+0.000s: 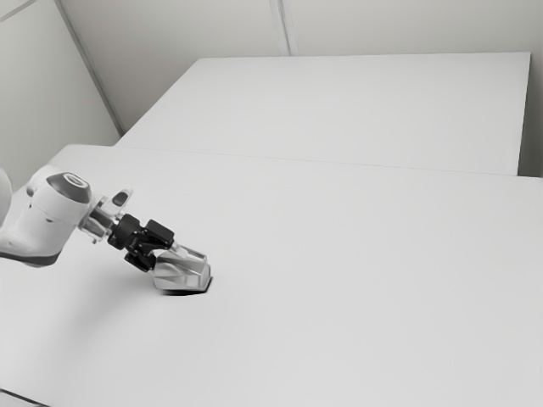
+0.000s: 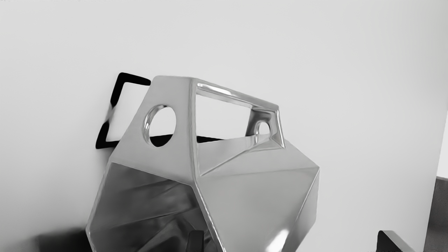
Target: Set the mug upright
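Pale walls (image 1: 153,34) stand behind a wide white tabletop (image 1: 339,280), and a dark cable (image 1: 24,398) shows at the exterior view's lower left. The white arm (image 1: 51,212) reaches in from the exterior view's left, its black gripper (image 1: 159,252) right at the mug (image 2: 252,196). The jaws are spread, with part of the faceted, silvery mug between them. One jaw stands in front of the dark mouth (image 2: 147,196), the other out past the shiny side. The mug lies tipped over on the tabletop, its angular handle (image 2: 171,91) ahead of the jaws.
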Action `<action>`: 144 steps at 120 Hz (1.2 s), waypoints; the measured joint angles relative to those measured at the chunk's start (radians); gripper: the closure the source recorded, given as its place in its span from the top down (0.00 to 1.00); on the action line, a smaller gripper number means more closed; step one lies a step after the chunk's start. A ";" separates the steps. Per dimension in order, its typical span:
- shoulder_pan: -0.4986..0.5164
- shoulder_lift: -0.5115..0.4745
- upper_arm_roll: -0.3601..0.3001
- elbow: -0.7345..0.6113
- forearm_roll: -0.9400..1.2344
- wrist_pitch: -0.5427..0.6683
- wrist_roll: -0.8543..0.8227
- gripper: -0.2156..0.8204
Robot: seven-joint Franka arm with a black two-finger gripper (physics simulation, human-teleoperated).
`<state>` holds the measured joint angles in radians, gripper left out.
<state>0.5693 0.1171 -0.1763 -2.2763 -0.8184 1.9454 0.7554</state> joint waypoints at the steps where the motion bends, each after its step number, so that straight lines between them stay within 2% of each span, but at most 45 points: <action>1: 0.001 0.000 0.000 0.000 -0.002 -0.001 0.002 0.68; 29: 0.011 -0.003 -0.001 0.000 -0.039 -0.037 0.054 0.29; 40: 0.009 -0.010 -0.001 0.001 -0.048 -0.049 0.069 0.19; 51: 0.003 -0.017 -0.002 0.002 -0.054 -0.056 0.082 0.12; 71: -0.005 -0.055 -0.005 0.004 -0.057 -0.064 0.101 0.07; 106: -0.072 -0.155 -0.005 0.078 0.048 -0.065 0.058 0.06; 115: -0.124 -0.181 -0.004 0.091 0.116 -0.061 0.021 0.06; 131: -0.279 -0.218 -0.002 0.115 0.270 -0.056 -0.069 0.07; 144: -0.356 -0.262 -0.002 0.117 0.404 -0.053 -0.163 0.06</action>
<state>0.2135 -0.1444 -0.1780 -2.1591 -0.4149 1.8921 0.5921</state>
